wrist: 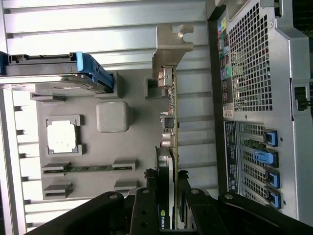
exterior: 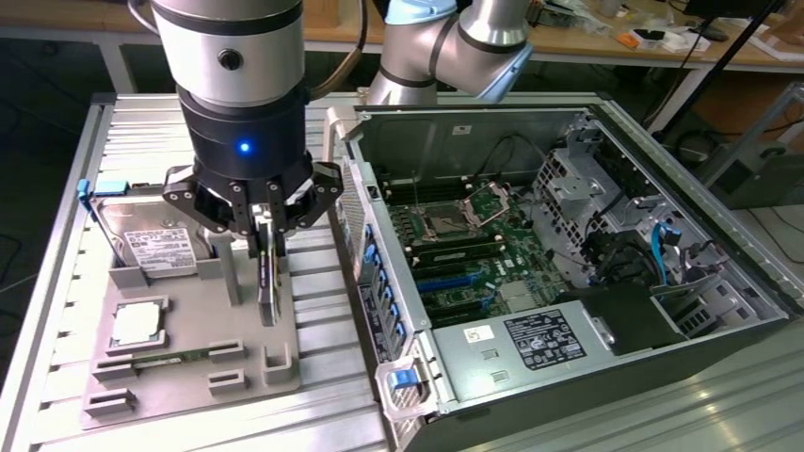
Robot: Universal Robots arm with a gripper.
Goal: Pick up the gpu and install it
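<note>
The gpu (exterior: 267,287) hangs edge-on under my gripper (exterior: 266,231), over the right part of the grey fixture tray (exterior: 188,391). My gripper is shut on it, the fingers pinching the card from both sides near its fan. In the wrist view the gpu (wrist: 171,112) runs away from my gripper (wrist: 168,196) as a thin green edge, and its silver end bracket (wrist: 168,49) is at the far end. I cannot tell whether the card's lower edge still touches the tray.
On the tray lie a silver hard drive (exterior: 157,247) with a blue handle, a processor (exterior: 136,323) and a memory stick (exterior: 169,360). The open computer case (exterior: 703,348) lies to the exterior view's right. Its motherboard (exterior: 465,240) and blue card slots (exterior: 440,280) are exposed.
</note>
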